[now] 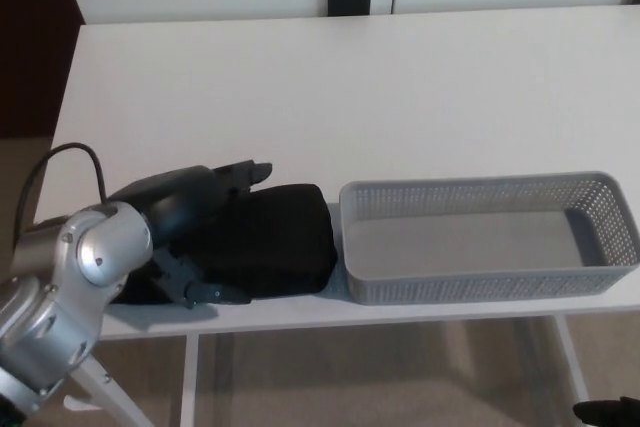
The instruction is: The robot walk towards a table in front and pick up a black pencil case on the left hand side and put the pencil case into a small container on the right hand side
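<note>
Your left hand (195, 232) is draped right over the left half of the black pencil case (275, 242), fingers spread around it but not clearly clamped yet, and the case lies lengthwise left-to-right, its right end just beside the container (490, 292).

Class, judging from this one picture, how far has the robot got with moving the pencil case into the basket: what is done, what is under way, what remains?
Done: the robot stands at the table. Under way: its left hand straddles the black pencil case, fingers apart over its far and near sides, the case lying on the table. Left: closing, lifting and placing it in the grey container, which holds nothing.
</note>
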Available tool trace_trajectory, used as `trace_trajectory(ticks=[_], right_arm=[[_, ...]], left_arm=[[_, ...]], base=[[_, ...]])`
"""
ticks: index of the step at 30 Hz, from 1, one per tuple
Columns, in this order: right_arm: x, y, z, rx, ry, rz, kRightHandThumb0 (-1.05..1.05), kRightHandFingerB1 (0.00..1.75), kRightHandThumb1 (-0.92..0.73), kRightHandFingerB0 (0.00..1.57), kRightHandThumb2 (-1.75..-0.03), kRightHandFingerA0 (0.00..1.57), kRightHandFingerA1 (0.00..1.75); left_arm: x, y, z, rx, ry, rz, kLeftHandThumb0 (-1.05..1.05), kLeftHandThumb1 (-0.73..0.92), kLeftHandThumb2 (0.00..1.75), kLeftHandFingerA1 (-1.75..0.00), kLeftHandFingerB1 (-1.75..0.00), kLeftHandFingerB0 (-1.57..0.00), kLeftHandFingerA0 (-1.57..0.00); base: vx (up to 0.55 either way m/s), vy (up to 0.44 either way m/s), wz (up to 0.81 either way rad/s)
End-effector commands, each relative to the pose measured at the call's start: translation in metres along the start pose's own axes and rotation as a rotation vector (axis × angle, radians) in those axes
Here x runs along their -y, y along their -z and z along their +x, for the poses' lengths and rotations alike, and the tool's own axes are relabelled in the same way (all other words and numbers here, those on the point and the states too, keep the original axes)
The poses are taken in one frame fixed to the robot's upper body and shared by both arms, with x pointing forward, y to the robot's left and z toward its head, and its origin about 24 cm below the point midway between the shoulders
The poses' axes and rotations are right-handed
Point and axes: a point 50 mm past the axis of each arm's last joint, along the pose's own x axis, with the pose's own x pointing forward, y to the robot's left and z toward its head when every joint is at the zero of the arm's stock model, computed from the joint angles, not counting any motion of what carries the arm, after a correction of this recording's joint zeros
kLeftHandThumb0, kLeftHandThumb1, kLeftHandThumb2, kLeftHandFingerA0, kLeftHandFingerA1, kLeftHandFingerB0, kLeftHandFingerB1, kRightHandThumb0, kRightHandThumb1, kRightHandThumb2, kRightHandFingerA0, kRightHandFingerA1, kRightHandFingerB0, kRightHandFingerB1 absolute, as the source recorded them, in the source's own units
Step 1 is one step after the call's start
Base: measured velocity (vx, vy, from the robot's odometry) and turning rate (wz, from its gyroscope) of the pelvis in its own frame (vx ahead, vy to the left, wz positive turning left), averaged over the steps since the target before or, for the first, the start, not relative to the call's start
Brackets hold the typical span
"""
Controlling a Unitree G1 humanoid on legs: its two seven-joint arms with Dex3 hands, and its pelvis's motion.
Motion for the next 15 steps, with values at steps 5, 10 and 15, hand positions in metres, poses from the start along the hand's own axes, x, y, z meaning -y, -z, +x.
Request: trace_trajectory(ticks=[5, 10, 15], right_arm=[[0.006, 0.004, -0.003, -0.015, 0.01, 0.002, -0.31, 0.45, -0.61, 0.63, -0.57, 0.71, 0.48], [0.005, 0.004, -0.002, -0.029, 0.012, 0.011, -0.32, 0.43, -0.62, 0.63, -0.57, 0.7, 0.47], [0.004, 0.003, -0.001, -0.024, 0.008, -0.006, -0.33, 0.44, -0.62, 0.64, -0.58, 0.73, 0.47]], left_arm=[[0.011, 0.005, 0.001, -0.093, -0.048, 0.076, -0.64, 0.38, 0.76, -0.06, -0.07, 0.0, 0.0], [0.04, 0.007, 0.007, -0.044, 0.022, 0.06, -0.23, 0.65, 0.6, -1.08, -0.31, -0.31, -0.66], [0.07, 0.016, 0.011, -0.043, 0.086, 0.044, -0.17, 0.76, 0.67, -0.83, -0.57, -0.83, -0.99]], base=[[0.0, 0.0, 0.0], [0.0, 0.0, 0.0], [0.0, 0.0, 0.0]])
